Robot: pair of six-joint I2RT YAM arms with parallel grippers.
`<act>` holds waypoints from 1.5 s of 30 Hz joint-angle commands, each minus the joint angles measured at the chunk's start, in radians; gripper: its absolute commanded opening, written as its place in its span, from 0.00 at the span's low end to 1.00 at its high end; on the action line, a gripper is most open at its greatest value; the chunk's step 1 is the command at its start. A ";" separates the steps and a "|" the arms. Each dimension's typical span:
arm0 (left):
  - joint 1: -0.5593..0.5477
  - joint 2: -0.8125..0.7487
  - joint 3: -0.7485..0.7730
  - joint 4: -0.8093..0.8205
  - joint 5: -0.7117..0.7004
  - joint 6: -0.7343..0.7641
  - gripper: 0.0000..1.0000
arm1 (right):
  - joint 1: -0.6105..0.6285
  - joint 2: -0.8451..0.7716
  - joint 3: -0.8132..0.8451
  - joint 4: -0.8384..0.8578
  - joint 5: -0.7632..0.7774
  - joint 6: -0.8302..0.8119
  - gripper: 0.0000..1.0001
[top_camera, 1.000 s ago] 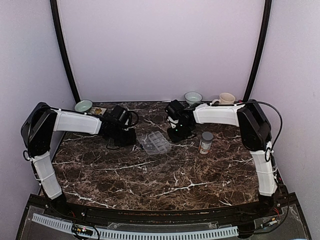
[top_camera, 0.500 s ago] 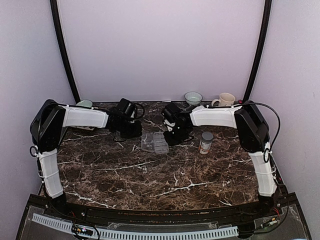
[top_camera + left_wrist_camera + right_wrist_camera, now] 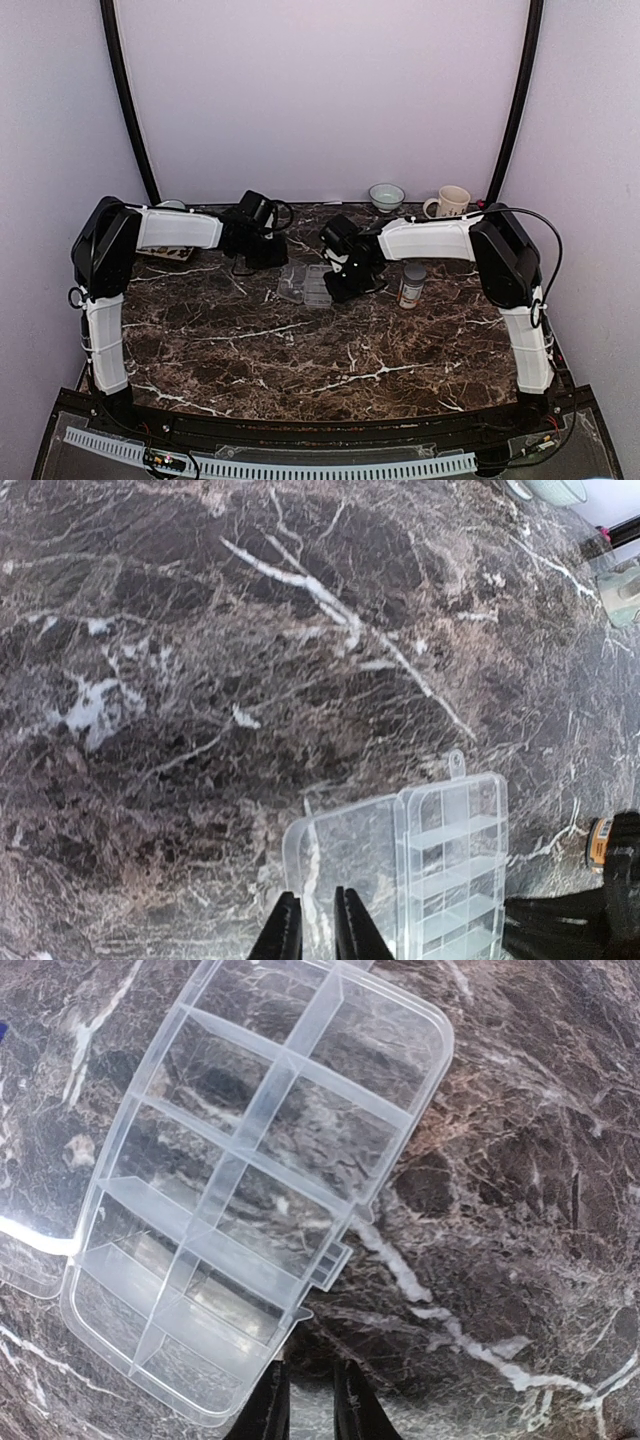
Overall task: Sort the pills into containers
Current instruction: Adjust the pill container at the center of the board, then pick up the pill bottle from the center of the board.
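Clear plastic organizer box (image 3: pixel 308 285) lying open near the middle of a dark marble table (image 3: pixel 300 350), slightly toward the back. Its hinged lid (image 3: pixel 340 855) is folded out flat on the stone, on the left arm's side. The tray of small compartments (image 3: pixel 250 1190) sits beside it, split by one long divider and several cross walls. The marble's veining shows through the clear bottoms. No pills are to be seen in the compartments.

The left gripper (image 3: pixel 317 895) hangs over the lid, its two dark fingers close together with a thin gap, holding nothing. The right gripper (image 3: pixel 310 1380) sits just beside the tray's outer long edge, near the small latch tab. Its fingers are likewise narrowly parted and empty, and they may be touching the rim, though that is unclear.

A grey-capped bottle (image 3: pixel 411 285) stands upright near the right gripper, on the side away from the box. A cream mug (image 3: pixel 452 201) and a pale bowl (image 3: pixel 386 195) stand at the table's back edge.
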 commanded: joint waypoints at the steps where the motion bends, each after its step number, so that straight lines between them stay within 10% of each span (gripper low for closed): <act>1: 0.021 0.002 0.064 -0.020 0.012 0.035 0.15 | 0.020 -0.055 -0.006 0.017 -0.023 0.021 0.19; 14: 0.040 -0.152 0.116 -0.021 -0.051 0.070 0.24 | 0.014 -0.157 0.064 -0.067 0.202 -0.031 0.36; 22: -0.024 -0.273 0.054 0.039 -0.019 0.122 0.72 | -0.014 -0.276 0.102 -0.151 0.356 -0.075 0.59; 27: -0.097 -0.244 0.072 0.030 0.064 0.142 0.85 | -0.041 -0.376 0.057 -0.224 0.441 -0.059 0.65; 45: -0.185 -0.103 0.118 0.139 0.272 0.152 0.95 | -0.139 -0.561 -0.171 -0.355 0.378 0.021 0.87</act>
